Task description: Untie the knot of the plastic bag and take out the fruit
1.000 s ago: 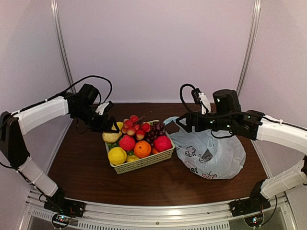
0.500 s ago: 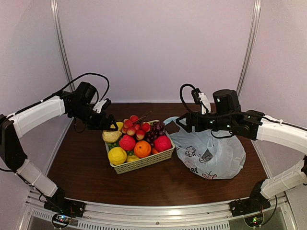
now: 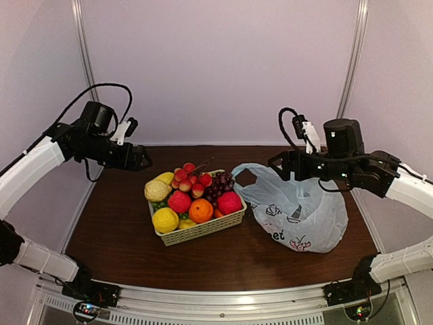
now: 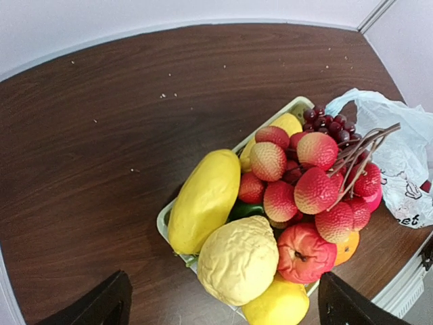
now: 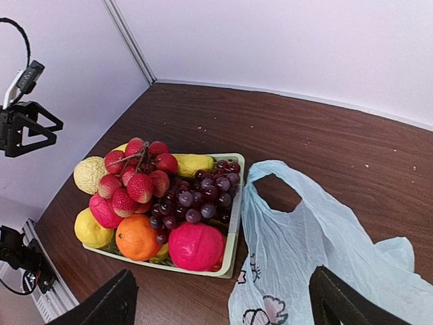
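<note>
Top cam first: your left gripper [image 3: 141, 158] hangs in the air off the back-left corner of the basket [image 3: 203, 232], touching nothing. Your right gripper [image 3: 277, 168] hovers over the back of the plastic bag [image 3: 308, 217]. The bag lies slumped on the table [image 3: 111, 230], right up against the basket's right side, with one loop handle [image 3: 245, 177] standing open toward the basket. The fruit [image 3: 193, 200] is piled in the basket. There's dark print [image 3: 281, 233] low on the bag, but you can only read "et"; the rest is crumpled.

Left wrist cam: the fingers [image 4: 101, 308] sit at the bottom corners, spread wide with nothing between them. Below them is the basket's end. The big smooth yellow piece [image 4: 203, 200] lies beside the lumpy lemon-like one [image 4: 238, 261], then comes a red apple-ish one [image 4: 304, 252]. There's a bunch of red-and-yellow berries [image 4: 314, 189] on a brown stem, with dark grapes [image 4: 328, 122] behind. Pale specks [image 4: 162, 95] dot the bare wood. The bag pokes in at the right edge, showing that same "et".

Right wrist cam: these fingers [image 5: 108, 305] are also spread wide and empty. The bag fills the lower right, its film touching the basket rim, and bare table shows through the open loop. The film's too cloudy to tell what's inside.
</note>
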Available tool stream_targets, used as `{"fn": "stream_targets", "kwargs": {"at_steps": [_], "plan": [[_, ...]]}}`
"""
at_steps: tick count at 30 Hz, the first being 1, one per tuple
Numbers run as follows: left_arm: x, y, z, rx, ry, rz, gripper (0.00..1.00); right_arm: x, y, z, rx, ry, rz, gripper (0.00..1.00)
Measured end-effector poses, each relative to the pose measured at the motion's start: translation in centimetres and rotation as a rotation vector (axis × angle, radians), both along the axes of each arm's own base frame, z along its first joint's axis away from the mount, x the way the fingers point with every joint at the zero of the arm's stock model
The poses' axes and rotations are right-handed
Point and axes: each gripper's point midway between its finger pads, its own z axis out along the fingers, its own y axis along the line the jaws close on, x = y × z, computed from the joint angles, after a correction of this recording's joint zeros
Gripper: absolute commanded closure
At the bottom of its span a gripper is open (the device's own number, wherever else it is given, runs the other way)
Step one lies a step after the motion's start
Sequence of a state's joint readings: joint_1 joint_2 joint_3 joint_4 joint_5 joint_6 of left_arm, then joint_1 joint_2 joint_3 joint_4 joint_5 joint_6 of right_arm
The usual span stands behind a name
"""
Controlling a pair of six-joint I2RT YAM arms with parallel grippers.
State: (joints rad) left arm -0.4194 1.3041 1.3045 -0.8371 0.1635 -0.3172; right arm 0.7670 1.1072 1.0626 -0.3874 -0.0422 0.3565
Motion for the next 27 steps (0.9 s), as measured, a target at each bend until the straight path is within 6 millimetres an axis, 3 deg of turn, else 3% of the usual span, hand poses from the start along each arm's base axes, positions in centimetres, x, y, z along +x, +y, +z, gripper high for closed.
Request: {"fn": "stream_targets", "kwargs": {"at_steps": [5, 13, 17, 22, 27], "plan": [[-1.2, 0.0, 2.4, -0.031, -0.062, -0.009, 0.03, -1.4, -2.5, 2.6, 0.000, -0.036, -0.040, 0.09], [-3.6, -3.7, 3.6, -0.079, -0.077, -0.128, 0.03, -3.6, -4.2, 6.9, 0.115, -0.079, -0.043, 0.08], [-4.1, -4.6, 5.0, -0.135, -0.106, -0.144, 0.03, -4.0, -4.8, 8.2, 0.147, -0.095, -0.060, 0.08], [-5.0, -5.0, 7.4, -0.224, -0.164, -0.160, 0.03, -1.9, -6.4, 6.9, 0.031, -0.063, -0.200, 0.06], [-5.7, -5.2, 6.9, -0.253, -0.151, -0.168, 0.03, 0.3, -5.6, 2.2, -0.136, 0.032, -0.245, 0.06]]}}
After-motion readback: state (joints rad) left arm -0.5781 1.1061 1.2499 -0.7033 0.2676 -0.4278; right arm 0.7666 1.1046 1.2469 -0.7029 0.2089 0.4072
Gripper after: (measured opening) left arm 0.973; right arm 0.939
